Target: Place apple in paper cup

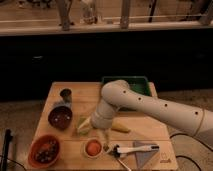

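Green tray (136, 83), grey metal cup (65, 94), dark bowl (60, 118), reddish bowl (44, 150), pale green cup (82, 125), yellow item (121, 129)

Gripper (105, 139) hangs just behind and above the paper cup (84, 148), whose mouth the apple (93, 147) fills. Tight here: pale green cup (82, 126) behind-left, white-handled tool (131, 149) right. Free passage over the bare wooden table (86, 99) near the far edge.

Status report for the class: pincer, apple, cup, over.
Pincer hovers just behind and above the paper cup. Apple sits inside the cup. Yellow item lies behind, not blocking.
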Robot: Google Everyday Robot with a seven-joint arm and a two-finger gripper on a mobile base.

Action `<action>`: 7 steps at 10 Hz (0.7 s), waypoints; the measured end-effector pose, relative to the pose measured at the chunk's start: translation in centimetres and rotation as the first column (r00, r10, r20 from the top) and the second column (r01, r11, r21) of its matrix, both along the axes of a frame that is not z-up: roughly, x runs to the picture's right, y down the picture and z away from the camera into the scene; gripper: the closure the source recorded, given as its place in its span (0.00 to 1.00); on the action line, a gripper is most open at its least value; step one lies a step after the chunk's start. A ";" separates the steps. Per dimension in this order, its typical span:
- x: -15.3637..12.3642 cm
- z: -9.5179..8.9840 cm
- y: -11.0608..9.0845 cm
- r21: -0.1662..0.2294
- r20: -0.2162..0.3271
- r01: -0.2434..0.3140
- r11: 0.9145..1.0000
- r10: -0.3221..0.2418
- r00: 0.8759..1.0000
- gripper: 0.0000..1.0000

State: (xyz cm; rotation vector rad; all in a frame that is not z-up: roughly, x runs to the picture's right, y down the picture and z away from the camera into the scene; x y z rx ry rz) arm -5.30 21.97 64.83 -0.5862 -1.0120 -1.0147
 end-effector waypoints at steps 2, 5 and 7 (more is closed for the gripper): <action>0.3 0.1 0.1 -0.008 -0.006 0.010 1.000 -0.010 1.000 0.20; 0.2 0.0 -0.1 -0.010 -0.010 0.023 1.000 -0.023 1.000 0.20; 0.1 -0.1 -0.3 -0.008 -0.009 0.026 1.000 -0.026 1.000 0.20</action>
